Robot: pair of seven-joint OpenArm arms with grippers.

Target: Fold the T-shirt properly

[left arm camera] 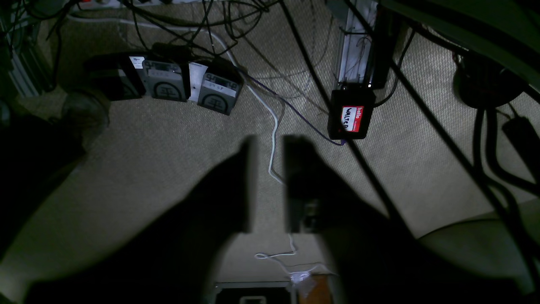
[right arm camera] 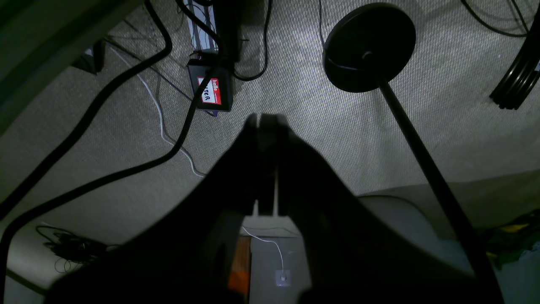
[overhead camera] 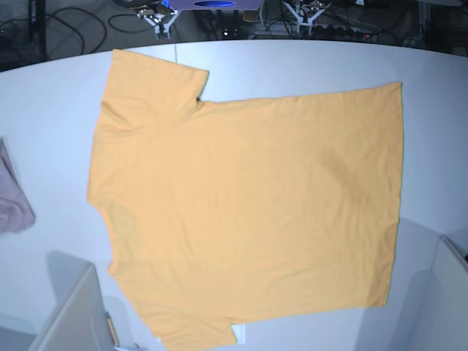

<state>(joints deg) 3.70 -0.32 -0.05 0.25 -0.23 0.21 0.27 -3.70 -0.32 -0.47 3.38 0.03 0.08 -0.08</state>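
The orange-yellow T-shirt lies spread flat on the white table in the base view, sleeves toward the left and hem toward the right. Both grippers show at the top edge of that view. In the left wrist view my left gripper hangs over carpeted floor, its two dark fingers apart with nothing between them. My right gripper also looks down at the carpet, its fingers pressed together on nothing. Neither wrist view shows the T-shirt.
A pinkish cloth lies at the table's left edge. Grey arm parts stand at the front corners. On the floor are cables, a black box with a red label, power units and a round stand base.
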